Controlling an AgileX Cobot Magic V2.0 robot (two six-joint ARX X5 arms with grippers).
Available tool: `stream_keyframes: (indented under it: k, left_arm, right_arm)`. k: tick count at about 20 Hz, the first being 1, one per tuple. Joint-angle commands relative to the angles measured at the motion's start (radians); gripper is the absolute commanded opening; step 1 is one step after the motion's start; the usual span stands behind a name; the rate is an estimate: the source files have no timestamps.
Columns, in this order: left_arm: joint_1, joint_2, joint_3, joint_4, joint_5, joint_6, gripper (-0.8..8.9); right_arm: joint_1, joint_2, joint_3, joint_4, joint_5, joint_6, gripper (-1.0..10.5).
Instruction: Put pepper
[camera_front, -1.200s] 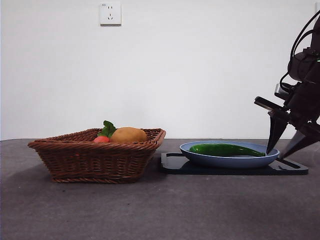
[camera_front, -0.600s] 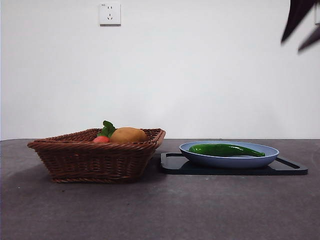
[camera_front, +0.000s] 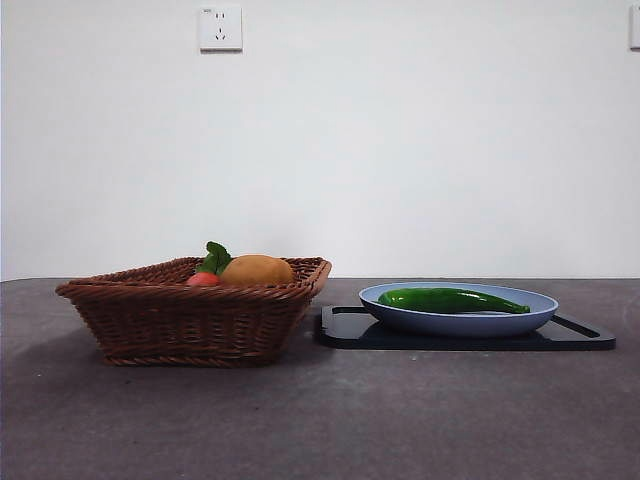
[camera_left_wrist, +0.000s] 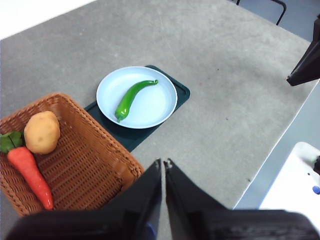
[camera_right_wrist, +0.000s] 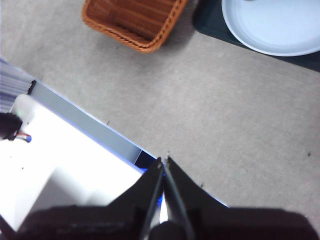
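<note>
The long dark green pepper (camera_front: 452, 299) lies in the blue plate (camera_front: 450, 321) on a black tray (camera_front: 345, 328). In the left wrist view the pepper (camera_left_wrist: 131, 97) lies across the plate (camera_left_wrist: 155, 107). My left gripper (camera_left_wrist: 163, 163) is shut and empty, high above the table near the basket's corner. My right gripper (camera_right_wrist: 163, 160) is shut and empty, high over the table's edge, far from the plate (camera_right_wrist: 280, 27). Neither gripper shows in the front view.
A brown wicker basket (camera_front: 150, 315) stands left of the tray and holds a potato and a red-orange carrot with green leaves (camera_front: 205, 272). The left wrist view shows the basket (camera_left_wrist: 90, 165) and the other arm's black tip (camera_left_wrist: 305, 67).
The arm that stood at the plate's right end one second ago rose to the top right corner and has now left the front view. The pepper and plate have not moved.
</note>
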Motion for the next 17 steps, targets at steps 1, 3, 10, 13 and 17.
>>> stream_keyframes:
  k: [1,3,10,13,17]
  left_arm:
    - [-0.009,0.007,0.022,0.006,-0.004,0.012,0.08]
    - [-0.009,0.007,0.021,0.016,-0.003,0.012,0.08]
    - [-0.009,0.007,0.021,0.037,-0.003,0.011,0.08]
    - [0.000,0.006,0.021,0.051,-0.033,0.015,0.08]
    - [0.129,-0.082,-0.024,0.160,-0.113,0.136,0.08]
  right_arm:
    - [0.007,0.010,0.016,-0.001,0.000,-0.010,0.1]
    - [0.004,0.010,0.016,0.001,0.001,-0.013,0.1]
    - [0.004,0.010,0.016,0.000,0.003,-0.013,0.1]
    - [0.003,0.009,0.016,0.000,0.003,-0.013,0.1]
    - [0.004,0.009,0.016,0.000,0.003,-0.013,0.1]
